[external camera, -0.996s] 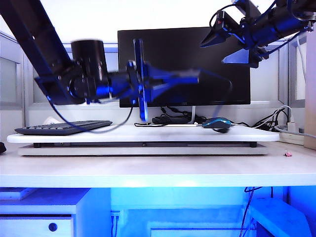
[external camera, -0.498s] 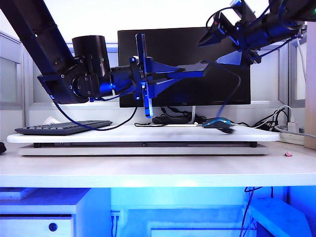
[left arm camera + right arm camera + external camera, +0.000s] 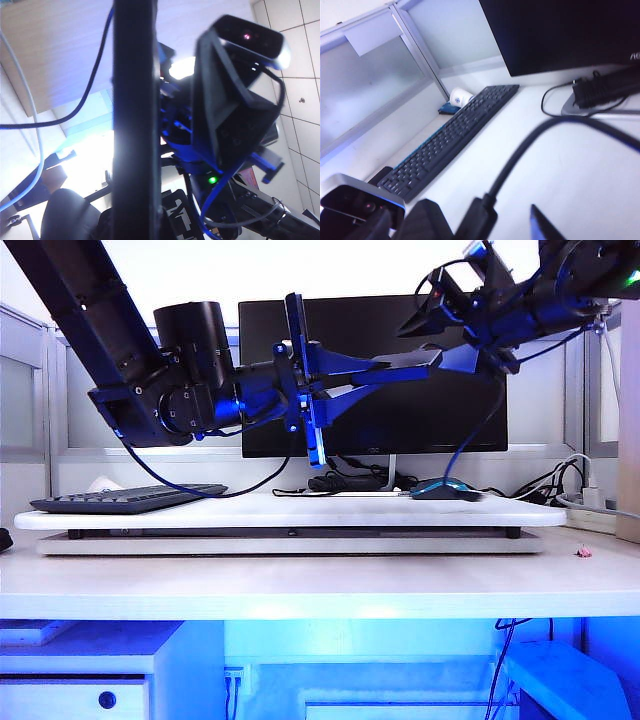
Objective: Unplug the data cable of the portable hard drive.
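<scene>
My left gripper is held level above the desk, shut on the portable hard drive. The drive shows in the left wrist view as a dark slab seen edge-on. The black data cable leaves the drive's far end and hangs down to the desk by the mouse. In the right wrist view its dark plug sits between the fingers of my right gripper, and the cord arcs away from it. The right jaws are open, one finger close to the plug and the other well off it. The drive is out of the right wrist view.
A black keyboard lies on the left of the raised white board, and a blue-black mouse on its right. The dark monitor stands behind, with a black adapter at its foot. A paper cup sits beyond the keyboard. White cords and a power strip lie at the far right.
My left gripper has lifted the drive up and to the right, toward the right gripper. The right gripper has moved level toward the plug end and its jaws have narrowed.
</scene>
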Available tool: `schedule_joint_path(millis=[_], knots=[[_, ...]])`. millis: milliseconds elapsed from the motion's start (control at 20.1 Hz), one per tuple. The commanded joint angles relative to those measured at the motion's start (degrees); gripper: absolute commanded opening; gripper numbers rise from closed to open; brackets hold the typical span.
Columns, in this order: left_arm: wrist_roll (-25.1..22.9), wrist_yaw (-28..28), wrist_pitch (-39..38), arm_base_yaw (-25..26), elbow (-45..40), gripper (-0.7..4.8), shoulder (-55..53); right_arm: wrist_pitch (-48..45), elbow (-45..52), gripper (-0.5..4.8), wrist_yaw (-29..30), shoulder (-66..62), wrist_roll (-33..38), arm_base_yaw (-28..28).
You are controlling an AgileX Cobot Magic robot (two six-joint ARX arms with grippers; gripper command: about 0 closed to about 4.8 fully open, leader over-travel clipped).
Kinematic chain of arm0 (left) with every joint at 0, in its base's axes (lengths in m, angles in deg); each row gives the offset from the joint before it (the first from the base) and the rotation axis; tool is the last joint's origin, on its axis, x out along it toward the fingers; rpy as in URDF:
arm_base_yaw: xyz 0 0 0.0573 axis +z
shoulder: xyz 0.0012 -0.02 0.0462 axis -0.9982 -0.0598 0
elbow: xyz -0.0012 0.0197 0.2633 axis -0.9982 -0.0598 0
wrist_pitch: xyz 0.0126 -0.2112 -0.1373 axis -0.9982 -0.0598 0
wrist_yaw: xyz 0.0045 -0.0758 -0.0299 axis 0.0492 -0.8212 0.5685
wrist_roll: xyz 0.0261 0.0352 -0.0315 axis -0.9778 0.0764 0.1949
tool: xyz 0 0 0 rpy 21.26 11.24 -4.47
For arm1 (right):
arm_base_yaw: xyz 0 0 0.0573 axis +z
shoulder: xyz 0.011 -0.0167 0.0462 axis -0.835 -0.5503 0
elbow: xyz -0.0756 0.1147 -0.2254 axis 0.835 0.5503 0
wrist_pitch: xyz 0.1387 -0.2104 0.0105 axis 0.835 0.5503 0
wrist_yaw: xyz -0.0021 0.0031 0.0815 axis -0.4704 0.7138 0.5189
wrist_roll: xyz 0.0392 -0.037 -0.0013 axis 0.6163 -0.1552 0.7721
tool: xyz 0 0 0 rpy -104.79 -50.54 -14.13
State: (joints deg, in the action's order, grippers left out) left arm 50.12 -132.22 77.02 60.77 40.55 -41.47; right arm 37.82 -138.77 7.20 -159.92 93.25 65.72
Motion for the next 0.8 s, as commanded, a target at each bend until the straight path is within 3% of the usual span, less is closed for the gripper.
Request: schedule_joint_path(millis=[50,149,199,299,448,797], knots=[[-0.2,0.0,2.0,0.0,0.3,-0.05,0.5,0.2,-2.4,2.18,1.0,-0.9,0.7,0.0],[-0.2,0.2,2.0,0.0,0.3,-0.05,0.5,-0.8,-2.4,1.38,1.0,-0.9,0.7,0.0],[-0.2,0.6,2.0,0.0,0.3,-0.05,0.5,-0.7,-2.4,0.66,1.4,-0.9,0.7,0.0],[-0.2,0.6,2.0,0.0,0.3,-0.05,0.5,-0.8,-2.3,-0.08,2.0,-1.0,0.3,0.0],[-0.2,0.3,2.0,0.0,0.3,-0.05,0.5,-1.0,-2.4,-0.08,1.9,-1.0,0.2,0.0],[2.8,-8.3,-0.4,-0.6,0.3,-0.05,0.5,-1.8,-6.3,-0.09,-3.2,-3.7,0.1,-0.5]])
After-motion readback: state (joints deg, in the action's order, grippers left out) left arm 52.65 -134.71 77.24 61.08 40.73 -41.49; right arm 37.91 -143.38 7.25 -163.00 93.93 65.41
